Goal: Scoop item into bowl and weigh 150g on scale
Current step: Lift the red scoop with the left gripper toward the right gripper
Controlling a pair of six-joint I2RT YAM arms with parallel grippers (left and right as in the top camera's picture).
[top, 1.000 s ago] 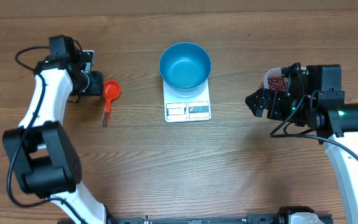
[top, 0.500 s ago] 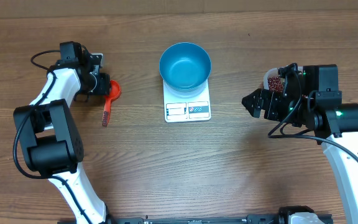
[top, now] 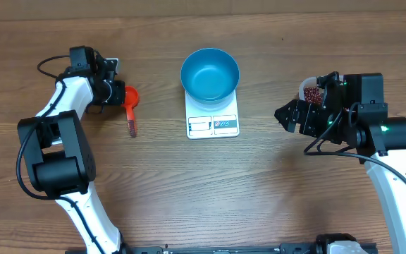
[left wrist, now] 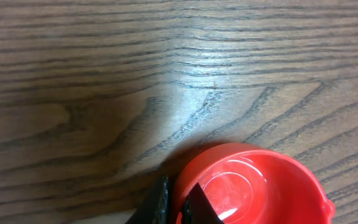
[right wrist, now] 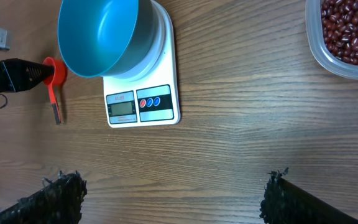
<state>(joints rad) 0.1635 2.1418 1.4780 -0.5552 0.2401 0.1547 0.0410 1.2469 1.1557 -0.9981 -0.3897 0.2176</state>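
Left fingers (left wrist: pixel 160 200) pinch the red scoop (left wrist: pixel 253 186); right fingers (right wrist: pixel 61 196) gape empty over the wood-grain table (top: pixel 203 183).

Shared scale (top: pixel 213 125); right wrist seemingly nearest

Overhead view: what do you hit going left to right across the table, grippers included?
left gripper → red scoop → blue bowl sitting on the white scale (they overlap, one stop) → right gripper → clear tub of beans
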